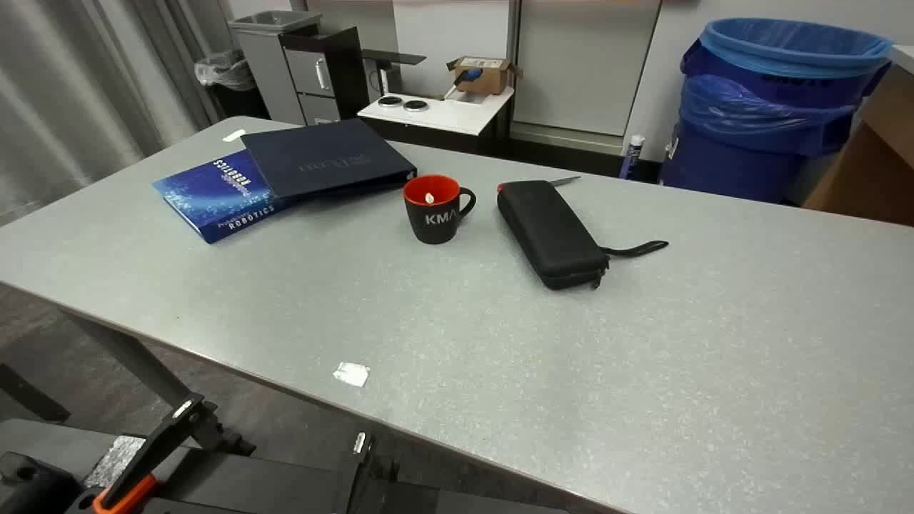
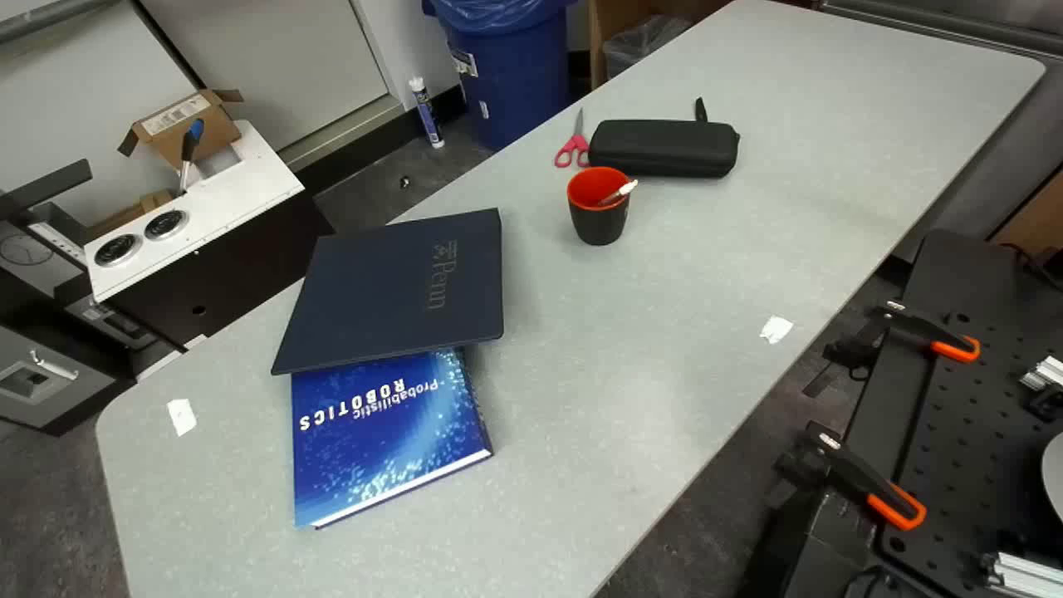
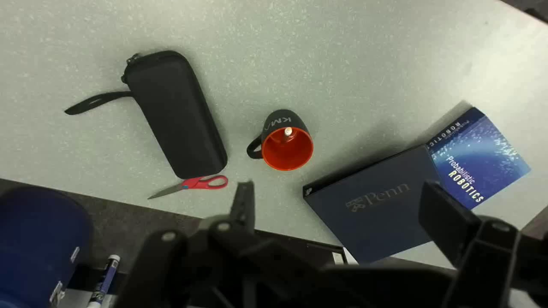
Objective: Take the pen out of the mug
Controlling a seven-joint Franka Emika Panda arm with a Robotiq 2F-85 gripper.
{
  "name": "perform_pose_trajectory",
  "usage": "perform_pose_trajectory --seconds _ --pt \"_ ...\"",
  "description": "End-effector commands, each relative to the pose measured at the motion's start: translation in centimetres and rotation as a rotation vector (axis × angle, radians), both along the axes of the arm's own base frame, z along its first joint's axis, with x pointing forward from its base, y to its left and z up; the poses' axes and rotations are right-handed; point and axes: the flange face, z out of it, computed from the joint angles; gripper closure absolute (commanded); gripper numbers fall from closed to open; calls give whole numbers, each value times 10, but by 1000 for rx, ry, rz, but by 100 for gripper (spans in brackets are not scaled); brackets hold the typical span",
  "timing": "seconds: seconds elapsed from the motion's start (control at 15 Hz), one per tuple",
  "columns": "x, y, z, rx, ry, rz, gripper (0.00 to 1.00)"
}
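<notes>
The mug stands upright on the table, black outside and red inside, in both exterior views (image 1: 433,227) (image 2: 598,226) and in the wrist view (image 3: 287,156). The pen leans inside the mug with its light-coloured end at the rim; it shows in both exterior views (image 1: 429,198) (image 2: 619,192) and in the wrist view (image 3: 288,131). Its lower part is hidden or hard to make out in the mug. My gripper (image 3: 337,190) is open and empty, fingers wide apart, above the table. The mug lies ahead of the fingertips in the wrist view. The gripper is out of both exterior views.
A black zip pouch (image 1: 553,232) with a strap lies beside the mug's handle. Red-handled scissors (image 2: 573,149) lie by the pouch. A dark Penn folder (image 2: 399,286) rests tilted on a blue book (image 2: 386,436) on the mug's other side. Clamps (image 2: 864,477) stand beyond the table edge.
</notes>
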Motion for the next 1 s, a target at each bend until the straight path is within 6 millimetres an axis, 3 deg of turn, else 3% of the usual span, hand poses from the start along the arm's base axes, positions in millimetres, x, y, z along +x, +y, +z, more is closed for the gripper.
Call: perform_pose_trajectory --seconds 0.0,0.13,0.73,0.93 --pt "0 0 0 1 3 0 0" --pt "15 3 -6 0 13 -1 0" --pt "148 35 -146 -7 138 -14 0" --pt "174 43 -166 10 186 -22 0"
